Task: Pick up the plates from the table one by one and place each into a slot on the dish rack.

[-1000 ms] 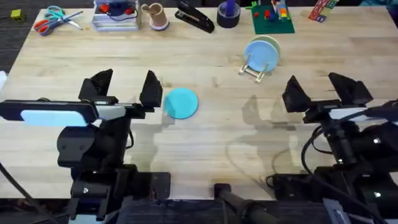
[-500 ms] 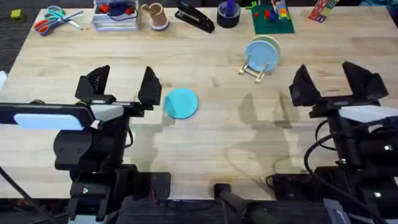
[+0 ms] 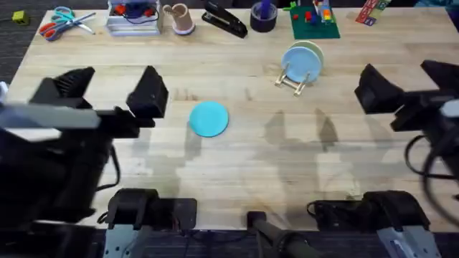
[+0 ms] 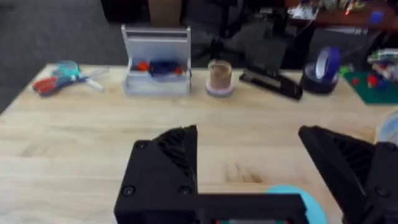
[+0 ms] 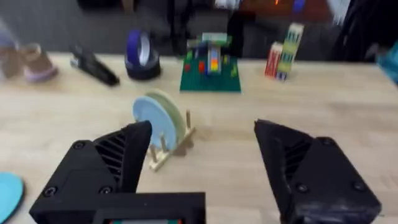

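Both your grippers, left gripper [image 3: 111, 89] and right gripper [image 3: 409, 86], hover spread wide; the turquoise plate [image 3: 209, 118] lies flat mid-frame on the counter [image 3: 237, 165].

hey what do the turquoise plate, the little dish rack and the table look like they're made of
Turquoise plate: probably plastic, judging by its flat, uniform, matte colour. Dish rack: looks like pale unfinished wood, with thin dowel-like pegs. Table: wood, likely butcher block; plank seams and grain show, with a light, low-sheen finish.
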Robot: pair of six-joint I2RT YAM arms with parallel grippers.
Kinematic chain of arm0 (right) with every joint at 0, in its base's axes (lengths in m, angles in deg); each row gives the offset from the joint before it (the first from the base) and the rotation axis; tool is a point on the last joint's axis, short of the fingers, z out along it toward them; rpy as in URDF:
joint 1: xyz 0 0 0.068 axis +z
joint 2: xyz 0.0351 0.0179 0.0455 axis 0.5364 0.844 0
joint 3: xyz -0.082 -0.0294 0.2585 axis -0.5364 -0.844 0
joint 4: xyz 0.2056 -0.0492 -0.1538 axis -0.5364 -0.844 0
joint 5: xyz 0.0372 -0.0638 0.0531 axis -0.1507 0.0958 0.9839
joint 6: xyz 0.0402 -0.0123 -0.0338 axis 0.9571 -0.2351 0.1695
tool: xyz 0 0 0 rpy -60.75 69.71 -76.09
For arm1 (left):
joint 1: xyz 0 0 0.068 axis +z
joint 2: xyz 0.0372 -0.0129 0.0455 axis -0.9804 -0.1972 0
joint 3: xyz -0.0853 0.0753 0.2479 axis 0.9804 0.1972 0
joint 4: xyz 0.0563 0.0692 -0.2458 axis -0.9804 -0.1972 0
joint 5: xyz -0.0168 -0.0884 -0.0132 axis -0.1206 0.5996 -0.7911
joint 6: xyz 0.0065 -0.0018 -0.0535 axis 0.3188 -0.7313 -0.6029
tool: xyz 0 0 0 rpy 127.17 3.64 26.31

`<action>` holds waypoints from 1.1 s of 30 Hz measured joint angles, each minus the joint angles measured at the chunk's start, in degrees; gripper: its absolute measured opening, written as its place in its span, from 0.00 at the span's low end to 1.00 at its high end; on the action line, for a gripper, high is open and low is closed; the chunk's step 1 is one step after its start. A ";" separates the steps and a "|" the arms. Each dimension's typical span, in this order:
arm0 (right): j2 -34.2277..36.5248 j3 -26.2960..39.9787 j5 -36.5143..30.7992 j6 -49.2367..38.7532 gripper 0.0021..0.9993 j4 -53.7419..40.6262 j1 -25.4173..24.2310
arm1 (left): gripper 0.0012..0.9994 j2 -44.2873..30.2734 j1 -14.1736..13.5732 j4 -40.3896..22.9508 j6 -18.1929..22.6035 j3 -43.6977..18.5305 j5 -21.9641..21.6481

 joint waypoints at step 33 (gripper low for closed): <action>35.57 32.17 0.02 -0.20 1.00 -32.91 0.68 | 0.30 -46.72 0.00 -33.73 -7.81 -29.17 7.02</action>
